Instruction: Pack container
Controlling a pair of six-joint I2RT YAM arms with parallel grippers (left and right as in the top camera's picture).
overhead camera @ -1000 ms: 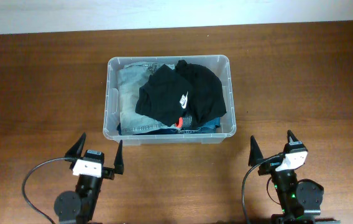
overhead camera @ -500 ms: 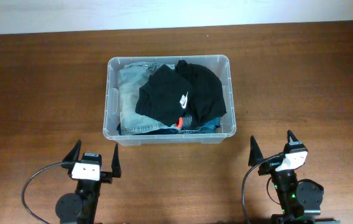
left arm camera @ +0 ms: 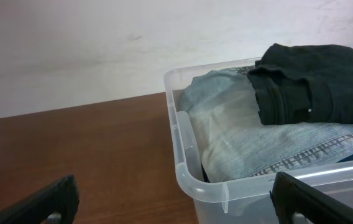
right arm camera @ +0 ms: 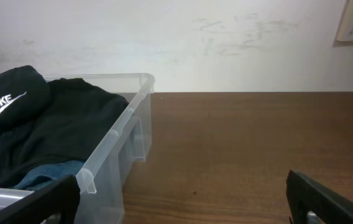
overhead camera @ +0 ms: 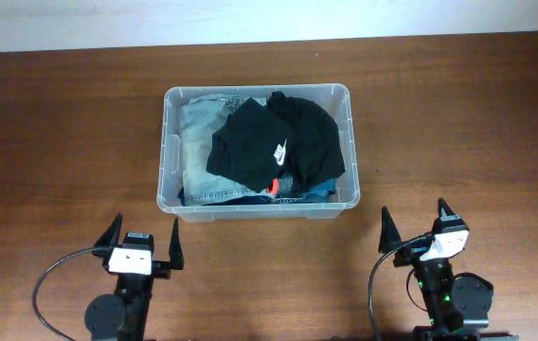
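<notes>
My left jaws, right jaws wide apart, empty, clear of container [overhead camera: 260, 207]: clothes [overhead camera: 269, 142] inside, packing seemingly done.

White "NIKE" wordmark with swoosh on the black garment [right arm camera: 15, 115].

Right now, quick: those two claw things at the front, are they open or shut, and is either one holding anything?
The left gripper is open and holds nothing.
The right gripper is open and holds nothing.
</notes>
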